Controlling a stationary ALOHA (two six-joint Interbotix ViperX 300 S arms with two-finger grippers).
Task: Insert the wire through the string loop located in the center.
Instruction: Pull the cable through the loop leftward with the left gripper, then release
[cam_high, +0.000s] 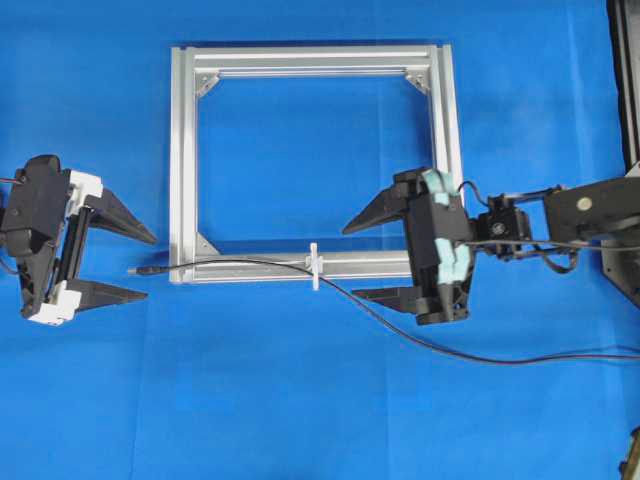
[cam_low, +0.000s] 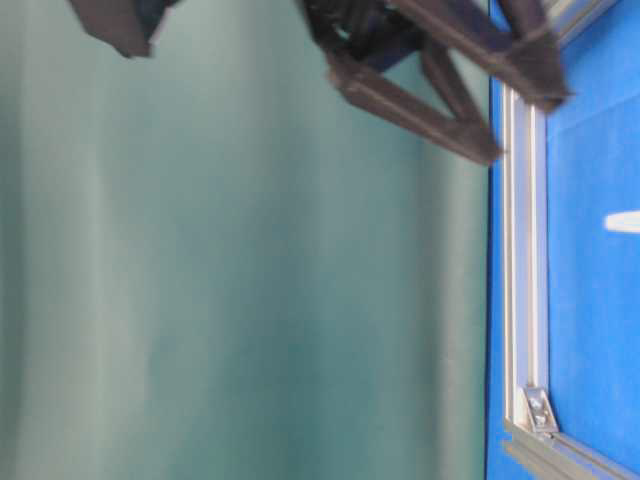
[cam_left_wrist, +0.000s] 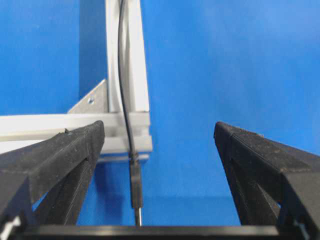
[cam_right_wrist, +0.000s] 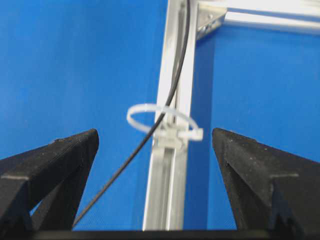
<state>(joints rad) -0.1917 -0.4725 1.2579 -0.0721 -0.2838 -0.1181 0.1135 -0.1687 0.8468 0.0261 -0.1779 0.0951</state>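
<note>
The black wire (cam_high: 240, 263) lies along the near bar of the silver frame (cam_high: 183, 150). It passes through the white string loop (cam_high: 314, 266) and trails off to the right edge. Its plug (cam_high: 150, 270) sticks out past the frame's left corner. My left gripper (cam_high: 150, 267) is open, with the plug (cam_left_wrist: 136, 185) lying loose between its fingers (cam_left_wrist: 75, 150). My right gripper (cam_high: 350, 262) is open just right of the loop, holding nothing. In the right wrist view the wire (cam_right_wrist: 125, 165) threads the loop (cam_right_wrist: 160, 117) ahead of the right gripper (cam_right_wrist: 155, 132).
Blue cloth covers the table. The right arm's own black cables (cam_high: 540, 250) hang near its wrist. The table-level view shows the frame bar (cam_low: 525, 250) on edge and dark fingers (cam_low: 440, 90) above it.
</note>
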